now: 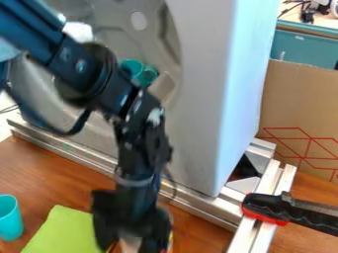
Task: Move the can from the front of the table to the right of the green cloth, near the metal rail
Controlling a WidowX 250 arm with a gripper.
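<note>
Currently, the black pincer [135, 238] is hanging with its tip downward near the bottom edge of the frame, a little left of the middle. The only arm [79, 69] is slanting to it from the upper left corner, so no other arm is lying nearer. A small pale thing [130, 244] is showing directly at the tip of the pincer, almost in line with it, rather than off to one side. Whether the pincer is clamping this thing, or is standing apart around it, one cannot tell. The long axis of the pale thing is also not letting itself be read, because the dark tip is covering much of it.

The green cloth [56, 231] is lying flat on the wooden table [39, 170] at the lower left, just beside the pincer in the frame, and its edges are running at a slant. The turquoise cup [9, 217] is standing upright farther out, at the left edge, with the cloth between it and the pincer. On the opposite side, well apart from the pincer, the tool with a black and red handle [284, 210] is lying at the lower right; its long axis is running across the frame, sinking slightly toward the right edge. Behind the pincer, the metal rail [198, 206] is passing diagonally toward the lower right.
</note>
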